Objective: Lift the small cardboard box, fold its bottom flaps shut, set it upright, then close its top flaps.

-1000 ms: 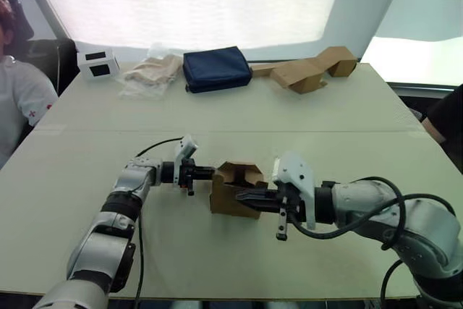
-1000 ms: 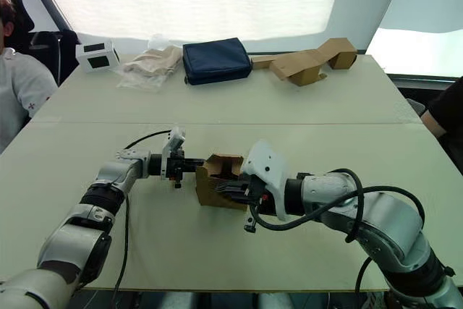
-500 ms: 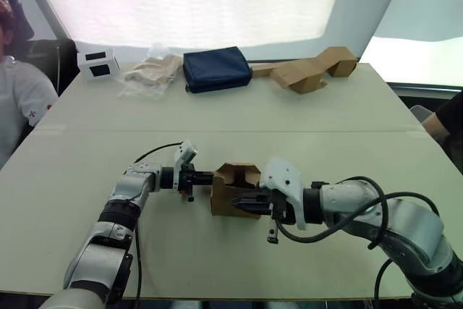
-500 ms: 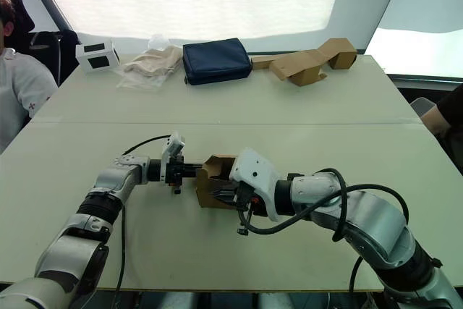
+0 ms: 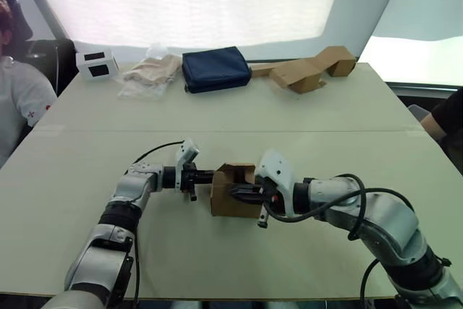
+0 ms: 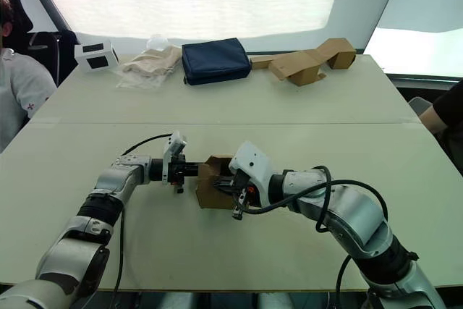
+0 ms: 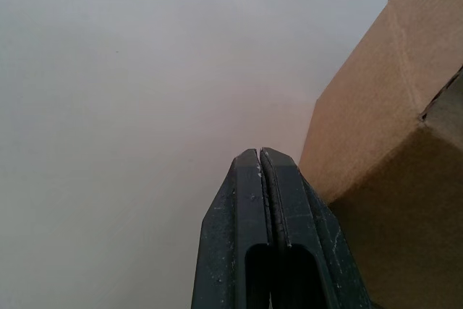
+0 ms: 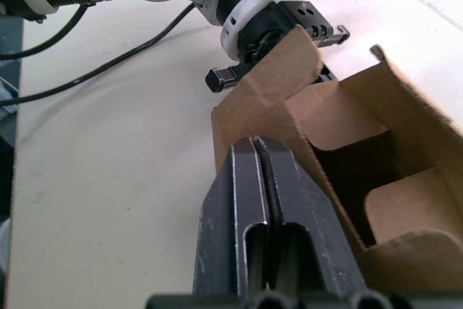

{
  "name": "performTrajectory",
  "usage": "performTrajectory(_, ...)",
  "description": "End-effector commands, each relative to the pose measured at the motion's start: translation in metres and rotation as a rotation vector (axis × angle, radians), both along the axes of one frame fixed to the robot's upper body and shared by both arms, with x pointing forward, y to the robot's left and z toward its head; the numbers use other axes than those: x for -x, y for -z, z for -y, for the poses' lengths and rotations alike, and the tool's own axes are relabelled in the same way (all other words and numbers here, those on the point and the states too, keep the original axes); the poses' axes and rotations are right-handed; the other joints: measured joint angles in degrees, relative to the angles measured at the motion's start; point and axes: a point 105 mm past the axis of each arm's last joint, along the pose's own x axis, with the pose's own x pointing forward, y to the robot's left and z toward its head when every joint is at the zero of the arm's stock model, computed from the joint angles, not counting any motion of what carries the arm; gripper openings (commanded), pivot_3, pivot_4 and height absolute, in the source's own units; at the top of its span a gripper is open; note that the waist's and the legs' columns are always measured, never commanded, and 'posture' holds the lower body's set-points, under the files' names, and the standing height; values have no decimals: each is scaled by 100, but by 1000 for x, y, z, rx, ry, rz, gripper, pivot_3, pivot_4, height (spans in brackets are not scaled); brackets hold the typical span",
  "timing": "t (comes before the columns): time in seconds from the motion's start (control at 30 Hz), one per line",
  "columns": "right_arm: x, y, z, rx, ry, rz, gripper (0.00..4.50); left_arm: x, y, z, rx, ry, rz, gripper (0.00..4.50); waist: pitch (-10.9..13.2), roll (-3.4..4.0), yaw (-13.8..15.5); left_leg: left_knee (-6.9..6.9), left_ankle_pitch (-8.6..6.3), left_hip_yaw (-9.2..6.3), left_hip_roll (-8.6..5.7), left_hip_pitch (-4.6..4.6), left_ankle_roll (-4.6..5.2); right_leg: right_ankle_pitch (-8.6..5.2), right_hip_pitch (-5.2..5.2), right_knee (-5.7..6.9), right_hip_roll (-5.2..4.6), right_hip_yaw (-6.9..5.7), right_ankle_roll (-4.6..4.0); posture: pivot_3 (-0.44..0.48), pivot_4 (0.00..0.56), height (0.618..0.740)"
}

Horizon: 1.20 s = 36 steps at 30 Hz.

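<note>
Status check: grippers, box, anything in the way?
Left gripper shut, tip at box side. Right gripper shut at its open end, flaps still up. Box on table. No obstruction near.

The right tool [image 8: 262, 151], two black fingers pressed flat together with no gap, reaches to the near edge of the small plain brown corrugated cardboard box [image 8: 340, 171]. The box's open end faces the camera, showing a dark hollow and loose brown inner flaps [image 8: 394, 204]; one flap [image 8: 278, 81] stands up from the box's far corner. Just behind it, the left tool [image 8: 286, 34], black on a white and silver wrist, meets the box. Both rest over the pale cream bench [image 8: 108, 179].
</note>
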Motion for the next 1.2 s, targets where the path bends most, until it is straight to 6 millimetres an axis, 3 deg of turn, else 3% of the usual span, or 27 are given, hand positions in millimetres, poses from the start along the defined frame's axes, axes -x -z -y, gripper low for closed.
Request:
performTrajectory(0.03,-3,-8,3,-22,10,24,0,-5,-12,-2,30,-29,42,18,0,0,0,0,0,0,0,0,0,0,0,0,0,0,0,0,150,740)
performTrajectory(0.23,-14,-11,13,-28,30,29,0,-16,-44,-38,68,-158,93,18,0,0,-32,0,0,0,2,0,0,0,0,0,4,0,0,0,150,740)
performTrajectory(0.33,-11,-9,12,-26,8,24,0,11,-83,-51,99,-108,134,18,1,0,-46,-2,0,-2,6,0,0,0,-4,2,4,0,0,0,150,740)
performTrajectory(0.43,-12,-7,11,-32,5,17,0,46,-105,-42,104,-20,145,18,0,1,-27,-10,0,0,7,-1,0,0,-6,-3,-4,5,0,0,150,740)
performTrajectory(0.63,-13,-2,10,-37,0,9,0,75,-89,-21,57,36,124,18,-1,2,5,-10,2,3,-14,4,-4,1,6,-3,-52,-7,2,0,150,740)
performTrajectory(0.77,-21,-1,11,-34,15,18,0,74,-75,-12,47,41,107,18,-1,2,0,-10,2,3,-16,4,-4,0,5,-3,-49,-10,2,0,150,740)
performTrajectory(0.93,-27,-2,12,-42,30,25,0,72,-75,-10,46,46,105,18,-1,2,-14,-11,2,4,-16,4,-4,0,3,-4,-47,-12,2,0,150,740)
performTrajectory(1.2,-23,-3,13,-50,36,32,0,81,-62,-8,21,78,73,18,-1,2,-7,-11,2,5,-16,4,-4,0,3,-4,-48,-13,2,0,150,740)
